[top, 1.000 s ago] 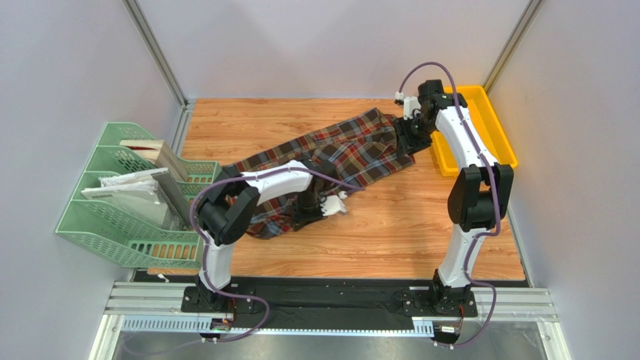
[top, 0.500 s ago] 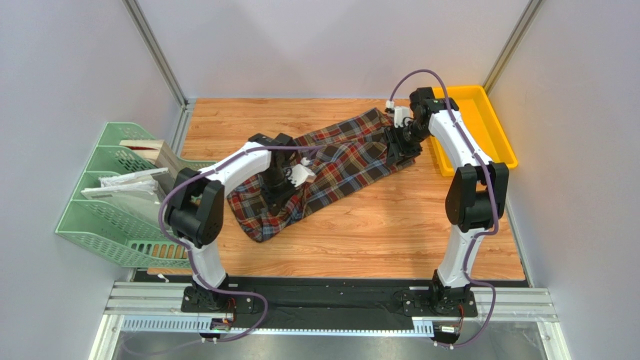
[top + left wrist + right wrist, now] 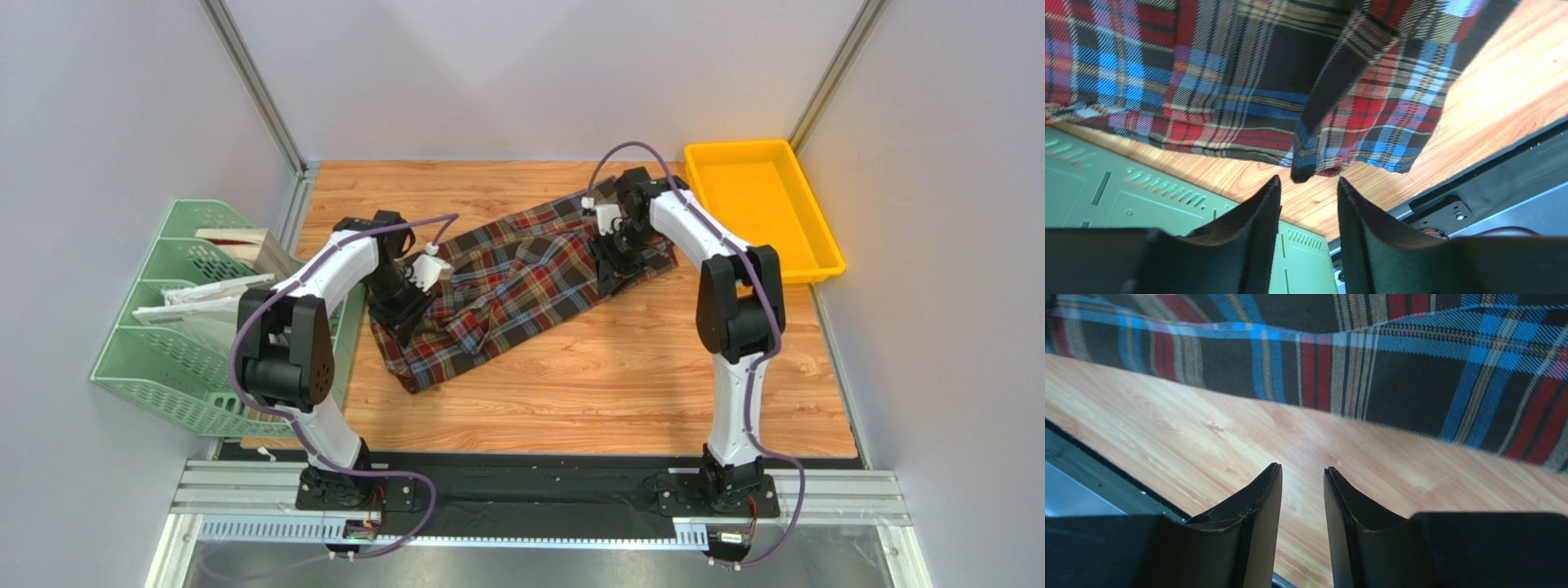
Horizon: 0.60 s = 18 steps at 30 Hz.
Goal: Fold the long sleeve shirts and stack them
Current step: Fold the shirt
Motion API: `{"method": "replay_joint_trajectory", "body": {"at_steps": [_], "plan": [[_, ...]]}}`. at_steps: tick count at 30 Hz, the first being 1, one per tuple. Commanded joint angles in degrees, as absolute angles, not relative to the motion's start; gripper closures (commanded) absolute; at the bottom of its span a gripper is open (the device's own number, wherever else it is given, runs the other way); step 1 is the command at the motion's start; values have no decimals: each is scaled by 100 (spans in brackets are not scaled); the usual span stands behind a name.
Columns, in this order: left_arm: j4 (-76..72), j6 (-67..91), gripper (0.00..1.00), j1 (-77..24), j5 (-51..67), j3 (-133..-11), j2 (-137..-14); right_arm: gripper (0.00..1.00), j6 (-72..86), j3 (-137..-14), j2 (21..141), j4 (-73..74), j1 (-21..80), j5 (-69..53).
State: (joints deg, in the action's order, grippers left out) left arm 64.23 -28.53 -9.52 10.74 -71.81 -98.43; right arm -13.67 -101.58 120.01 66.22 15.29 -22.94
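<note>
- A robotics lab test cell.
- Plain grey panel walls (image 3: 528,74) on aluminium posts (image 3: 254,86) enclose a wood-grain table (image 3: 613,392).
- White left arm (image 3: 329,272) and right arm (image 3: 687,233) bolted to a metal rail (image 3: 233,496) at the near edge.

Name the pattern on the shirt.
The soft flannel shirt is plaid: dark brown, red, blue and cream. Left wrist view shows it best.

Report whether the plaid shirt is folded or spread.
Partly folded: the shirt lies in a long rumpled strip with overlapping layers, not neatly folded.
</note>
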Motion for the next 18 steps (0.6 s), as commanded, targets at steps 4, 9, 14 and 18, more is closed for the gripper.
{"method": "replay_joint_trajectory", "body": {"at_steps": [4,9,14,18], "plan": [[6303,-3226,47,-1002,1670,-6996,-9466,67,-1327,-10327,12533,6144,1801,-1732],[5845,-3251,46,-1002,1046,-7127,-9589,67,-1336,-10467,12919,5898,1819,-1040],[5529,-3270,49,-993,818,-7707,-9764,68,-1406,-11081,13411,5844,1819,-257],[5476,-3269,52,-993,493,-8296,-10387,69,-1511,-11881,13877,5871,1811,183]]}}
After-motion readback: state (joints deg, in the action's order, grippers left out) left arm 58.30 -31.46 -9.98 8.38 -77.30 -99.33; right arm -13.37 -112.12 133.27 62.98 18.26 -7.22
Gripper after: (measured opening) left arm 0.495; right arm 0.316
